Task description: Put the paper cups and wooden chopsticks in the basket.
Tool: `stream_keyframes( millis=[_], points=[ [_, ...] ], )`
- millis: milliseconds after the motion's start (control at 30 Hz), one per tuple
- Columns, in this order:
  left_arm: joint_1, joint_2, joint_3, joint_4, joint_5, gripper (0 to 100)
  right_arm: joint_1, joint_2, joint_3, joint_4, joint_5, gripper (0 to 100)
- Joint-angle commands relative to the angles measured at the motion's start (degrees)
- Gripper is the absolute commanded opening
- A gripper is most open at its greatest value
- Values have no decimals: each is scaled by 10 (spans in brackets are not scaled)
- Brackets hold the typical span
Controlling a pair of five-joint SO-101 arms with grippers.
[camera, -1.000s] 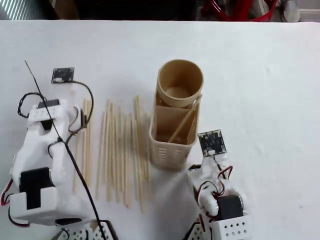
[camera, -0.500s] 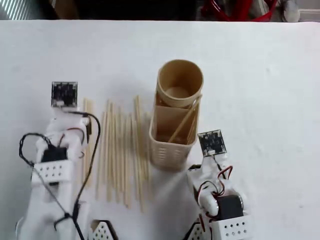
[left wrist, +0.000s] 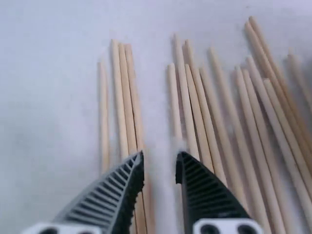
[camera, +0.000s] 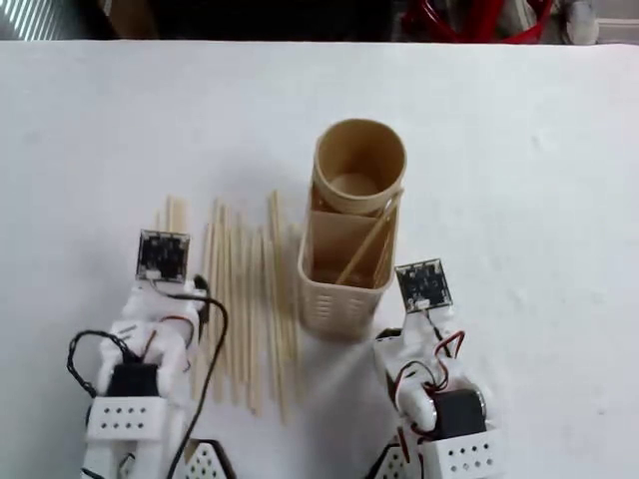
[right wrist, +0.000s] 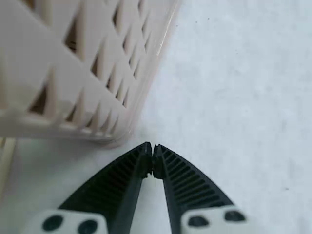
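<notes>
Left arm pulled back toward its base; left tool (left wrist: pixel 159 158) part open, empty, over chopsticks (camera: pixel 240 309) on desk (camera: pixel 519 150) beside basket (camera: pixel 344 299). Right tool (right wrist: pixel 152 156) closed, empty. Pickup likely next.

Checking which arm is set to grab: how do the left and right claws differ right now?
The left claw is open; the right claw is shut. The left claw hangs over the loose chopsticks; the right claw hangs over bare table beside the basket. Both are black, ribbed and hold nothing.
</notes>
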Motion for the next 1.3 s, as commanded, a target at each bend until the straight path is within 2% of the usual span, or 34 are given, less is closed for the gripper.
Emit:
stream_keyframes(
  millis=[0, 300, 633, 1267],
  points=[
    [7, -58, -1, 73, 6, 121, 6, 0, 5, 2, 1, 19],
    [8, -162, -1, 226, 6, 121, 6, 0, 5, 2, 1, 19],
    [7, -242, -4, 354, 7, 121, 5, 0, 5, 2, 1, 19],
    [7, -251, -4, 360, 5, 121, 6, 0, 5, 2, 1, 19]
  ],
)
